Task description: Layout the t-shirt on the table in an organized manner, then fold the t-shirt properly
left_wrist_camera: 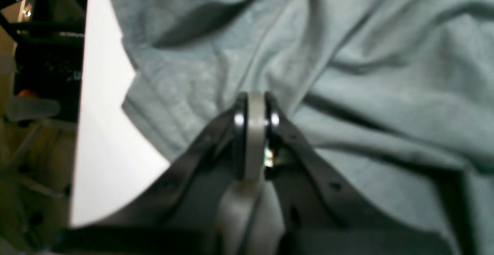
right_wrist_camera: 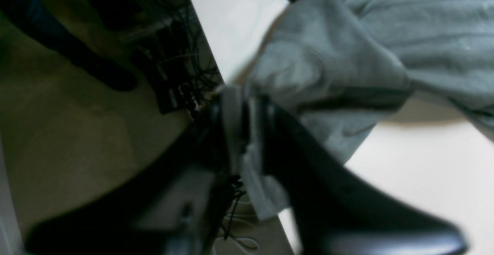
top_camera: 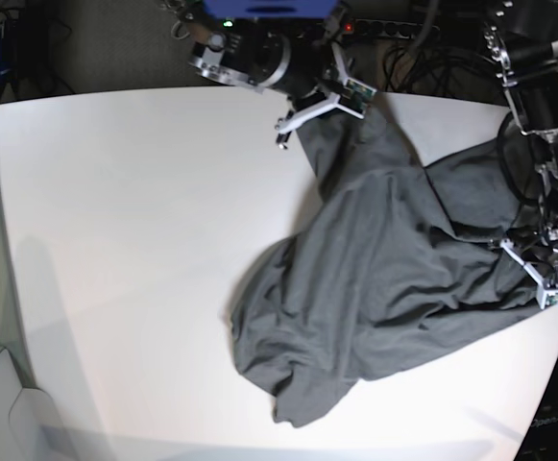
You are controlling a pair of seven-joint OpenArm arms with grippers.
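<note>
The dark grey t-shirt point(top_camera: 375, 288) lies crumpled across the right half of the white table point(top_camera: 115, 240), with one lobe trailing toward the front. My right gripper point(top_camera: 293, 120) holds a corner of it at the table's far edge. In the right wrist view, blurred, a strip of t-shirt point(right_wrist_camera: 386, 35) runs between the fingers of the right gripper point(right_wrist_camera: 241, 100), with only a thin dark slit beside it. My left gripper point(top_camera: 538, 264) is at the right edge. In the left wrist view it point(left_wrist_camera: 255, 108) is shut above a fold of the t-shirt point(left_wrist_camera: 347, 54).
Black cables and equipment point(top_camera: 423, 38) crowd the space behind the table's far edge. Floor and wiring point(right_wrist_camera: 166, 73) show beyond the table edge point(right_wrist_camera: 424, 162) in the right wrist view. A pale bin point(top_camera: 0, 403) sits off the front left corner. Bare tabletop point(left_wrist_camera: 104, 151) shows to the left of the shirt.
</note>
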